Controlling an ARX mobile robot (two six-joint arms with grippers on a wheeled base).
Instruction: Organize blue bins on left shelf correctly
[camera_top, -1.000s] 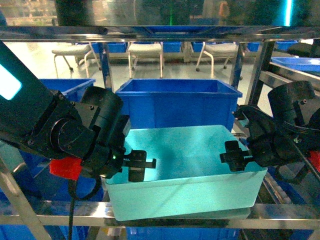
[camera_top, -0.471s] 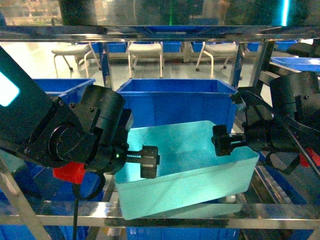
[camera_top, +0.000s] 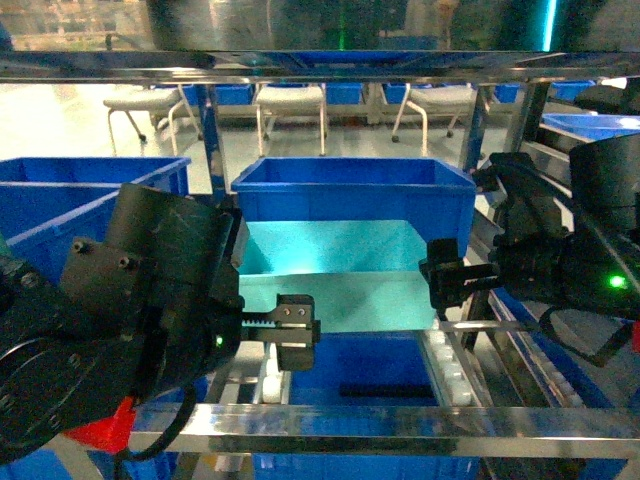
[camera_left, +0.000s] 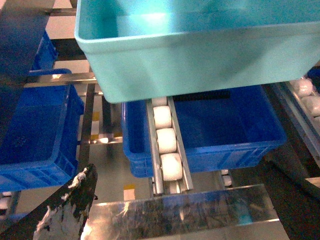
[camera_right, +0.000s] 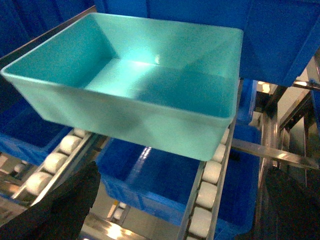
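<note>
Both end effectors hung in front of the turquoise bin (camera_top: 335, 275), nearer the camera than it and apart from it. Seen from the head camera, the left end effector (camera_top: 293, 335) sat below the bin's near left corner with its fingers spread and nothing between them. The right end effector (camera_top: 450, 288) sat just off the bin's near right corner, likewise spread and holding nothing.

Behind them the bin rested on the white rollers (camera_left: 166, 141) of the steel shelf (camera_top: 330, 422), one roller track under its left edge and another under its right edge. Below the bin, on a lower level, lay a dark blue crate (camera_left: 225, 125). Behind the bin, touching or nearly touching its far wall, stood a larger dark blue crate (camera_top: 350, 200).
</note>
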